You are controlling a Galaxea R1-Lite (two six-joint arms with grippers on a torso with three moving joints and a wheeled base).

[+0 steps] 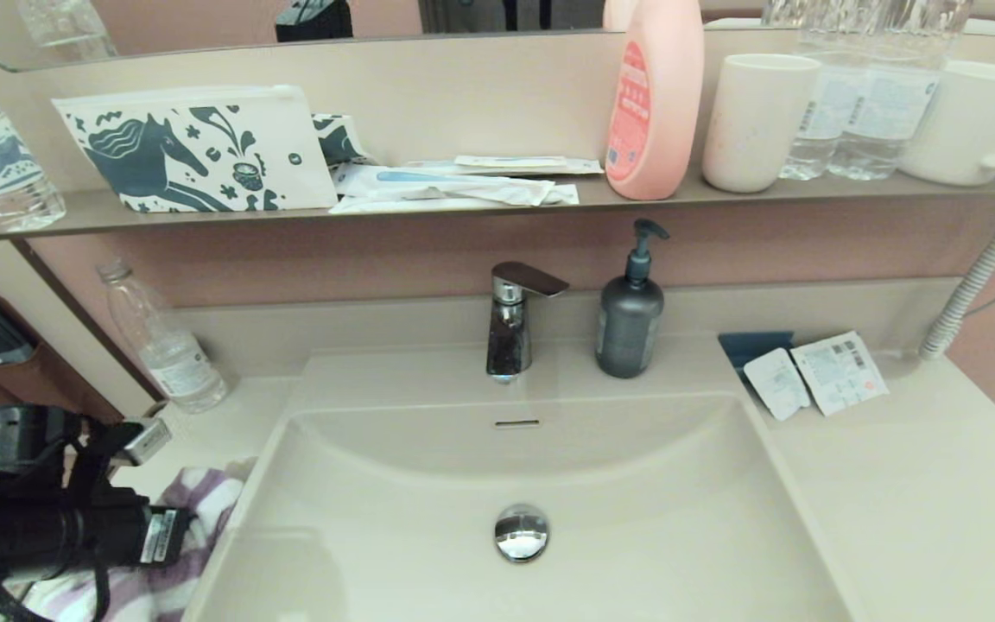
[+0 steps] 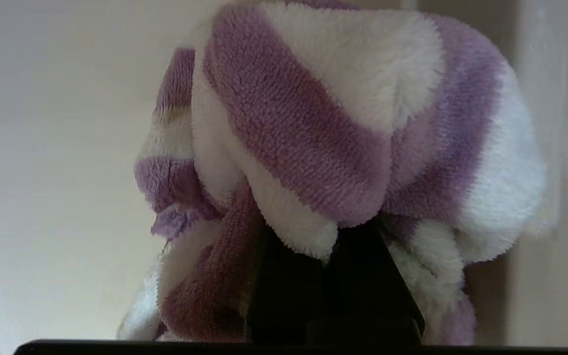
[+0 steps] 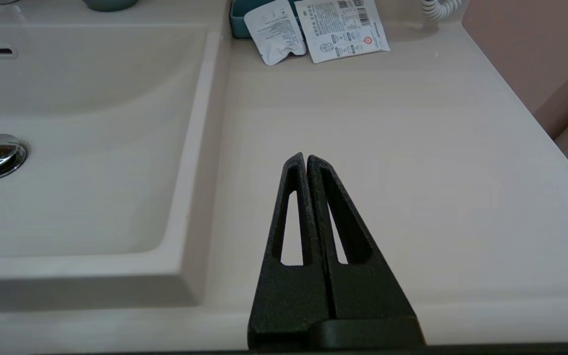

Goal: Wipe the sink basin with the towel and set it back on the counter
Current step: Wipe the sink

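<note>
Left wrist view shows the left gripper (image 2: 331, 236) clamped on the bunched towel (image 2: 323, 133), stripes running diagonally.

on the far shelf (image 1: 74, 216) we note a horse-printed pouch (image 1: 195, 149), flat sachets (image 1: 454, 183), a pink bottle (image 1: 655, 99), a white cup (image 1: 757, 121), water bottles (image 1: 860, 95) and a mug (image 1: 977, 121). below stand the chrome tap (image 1: 510, 321), a grey soap dispenser (image 1: 630, 311), a clear bottle (image 1: 165, 341) at left and two packets (image 1: 813, 373) at right.
</note>
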